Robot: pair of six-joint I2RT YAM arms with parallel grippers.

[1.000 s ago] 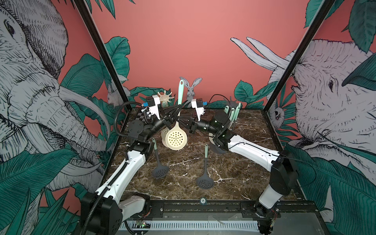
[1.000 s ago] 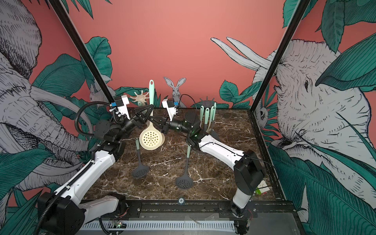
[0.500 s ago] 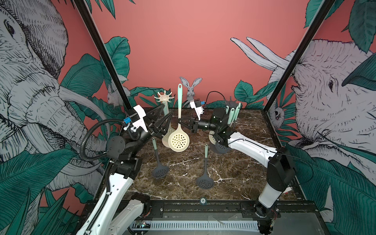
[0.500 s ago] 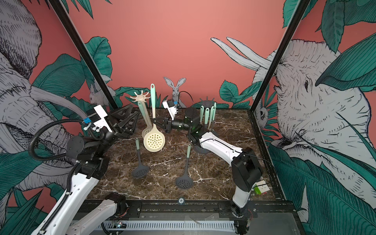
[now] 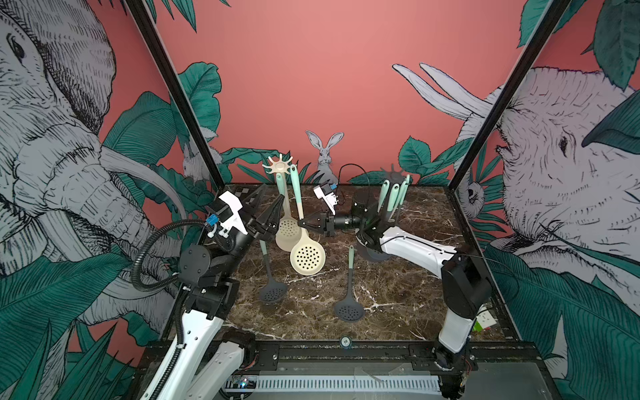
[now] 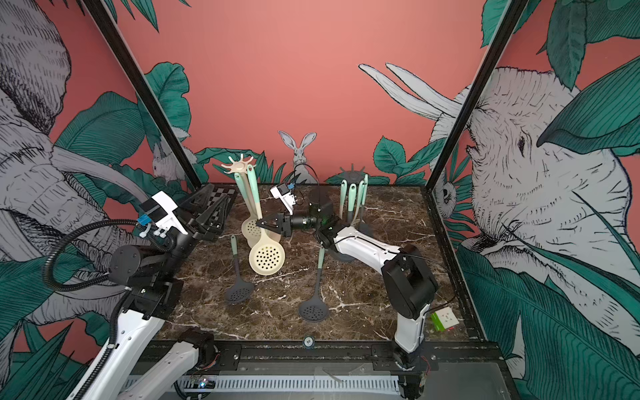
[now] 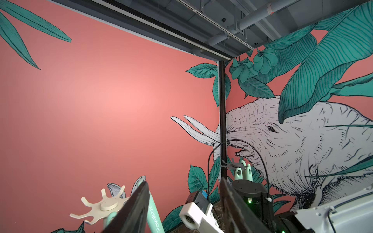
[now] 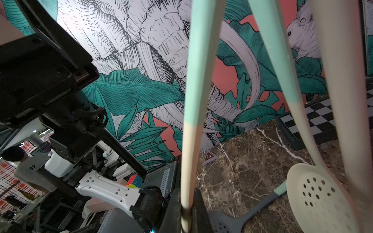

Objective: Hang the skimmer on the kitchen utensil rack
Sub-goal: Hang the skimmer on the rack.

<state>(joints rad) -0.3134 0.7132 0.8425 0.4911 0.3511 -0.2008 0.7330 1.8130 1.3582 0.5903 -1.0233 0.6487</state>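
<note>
The right tool [image 5: 302,221] is reaching in from the robot's right side and is pinching the skimmer [image 5: 307,258] on the cream part of its handle, just above the perforated bowl. In the right wrist view the two black fingers [image 8: 198,209] are pressing on either side of that handle [image 8: 191,113], which is changing from cream to mint further up. In both top views the skimmer [image 6: 266,258] is leaning. Its mint top end is sitting right beside the star-shaped head of the cream rack [image 5: 278,167] at the back of the tabletop [image 5: 398,294], and its bowl is tilting toward the front. Whether the handle's eye is sitting over a prong cannot be told, since the left wrist view is showing that end hidden behind a finger.

The left tool [image 5: 268,204] is hovering near the rack on the robot's left side, apart from the skimmer. Its jaws are standing spread and are holding nothing.

A second cream skimmer [image 5: 285,233] is hanging from the same rack, just behind the held one. Two dark skimmers with mint handles are lying flat on the tabletop: one [image 5: 273,294] is lying near the left arm and the other [image 5: 349,310] nearer the middle. A dark rack [image 5: 393,172] is standing at the back right, and several mint-handled utensils are hanging from it.
</note>
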